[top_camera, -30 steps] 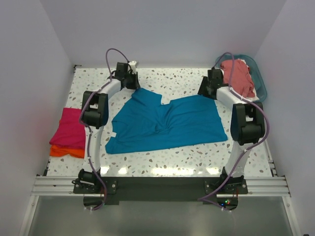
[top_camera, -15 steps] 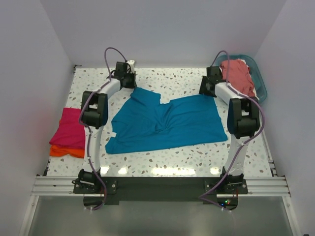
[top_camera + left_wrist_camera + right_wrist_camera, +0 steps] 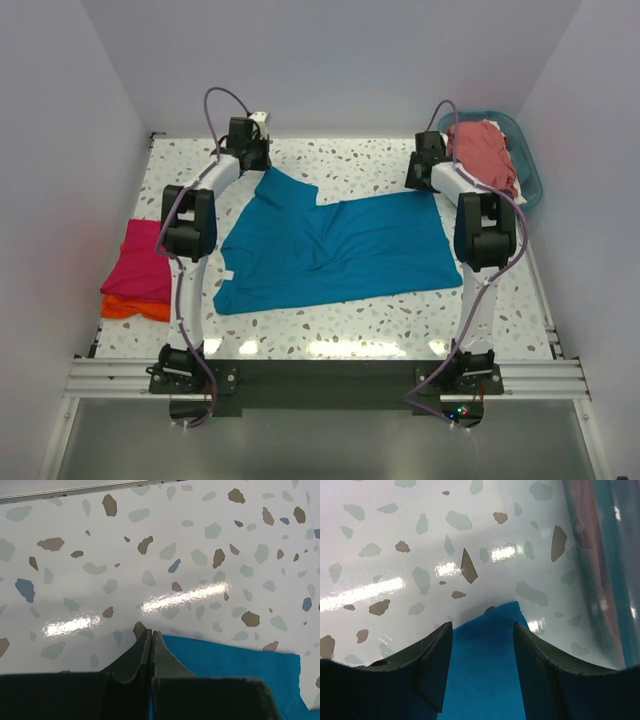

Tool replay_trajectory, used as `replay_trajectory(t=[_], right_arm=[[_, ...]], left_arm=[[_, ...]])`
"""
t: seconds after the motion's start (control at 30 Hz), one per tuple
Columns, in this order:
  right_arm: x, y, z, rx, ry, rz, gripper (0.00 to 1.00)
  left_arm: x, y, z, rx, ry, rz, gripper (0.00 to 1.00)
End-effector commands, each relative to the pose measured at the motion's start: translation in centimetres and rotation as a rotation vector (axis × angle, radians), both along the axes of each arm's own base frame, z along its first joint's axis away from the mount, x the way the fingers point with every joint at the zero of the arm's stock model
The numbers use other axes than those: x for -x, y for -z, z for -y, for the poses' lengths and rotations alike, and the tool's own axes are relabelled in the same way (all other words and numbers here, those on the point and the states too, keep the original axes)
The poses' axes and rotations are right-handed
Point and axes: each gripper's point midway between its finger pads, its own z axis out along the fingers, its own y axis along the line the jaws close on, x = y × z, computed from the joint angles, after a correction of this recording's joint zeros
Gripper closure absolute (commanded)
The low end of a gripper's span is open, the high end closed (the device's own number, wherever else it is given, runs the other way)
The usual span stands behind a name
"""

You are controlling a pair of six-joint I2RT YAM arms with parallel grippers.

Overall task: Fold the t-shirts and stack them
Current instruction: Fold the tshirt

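The teal blue t-shirt (image 3: 340, 250) lies spread, somewhat rumpled, across the middle of the speckled table (image 3: 360, 165). The left gripper (image 3: 151, 635) sits at the shirt's far left corner, fingers pressed together and pinching the cloth's edge. The right gripper (image 3: 482, 625) stands with fingers apart, straddling the shirt's far right corner. At the table's left edge a folded hot pink t-shirt (image 3: 145, 262) rests on an orange t-shirt (image 3: 135, 308). A salmon-red t-shirt (image 3: 485, 155) is heaped in the teal basket (image 3: 530, 165) at the far right corner.

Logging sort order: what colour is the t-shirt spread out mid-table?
The t-shirt is teal blue; top external view shows it best.
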Motion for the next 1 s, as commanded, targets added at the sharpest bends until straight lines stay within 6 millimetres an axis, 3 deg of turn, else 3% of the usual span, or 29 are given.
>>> replay_trajectory(t=[0.0,0.4,0.63,0.83,0.93,0.97], right_arm=[[-0.9,-0.6,0.8,0.038,0.022,0.007,0.45],[-1.2,0.4,1.6,0.058,0.079,-0.006,0.50],[-1.2,0.5,1.4,0.043,0.081,-0.010,0.69],[-1.6,0.5,0.9,0.023,0.071,-0.006,0.94],[-2.0,0.4,0.6,0.011,0.066,0.001,1.00],[-2.1,0.2,0.6,0.007,0.067,0.008,1.00]], left_arm=[[-2.1,-6.7,-2.5,0.001,-0.040,0.150,1.00],[-2.7,-7.2,-4.2,0.006,-0.055,0.164,1.00],[-3.2,-6.9,-4.9,0.010,-0.068,0.161,1.00],[-4.0,-7.3,-5.2,0.027,-0.069,0.176,1.00],[-4.6,-7.8,-5.2,0.037,-0.068,0.191,1.00],[-5.0,-8.8,-5.2,0.040,-0.070,0.212,1.00]])
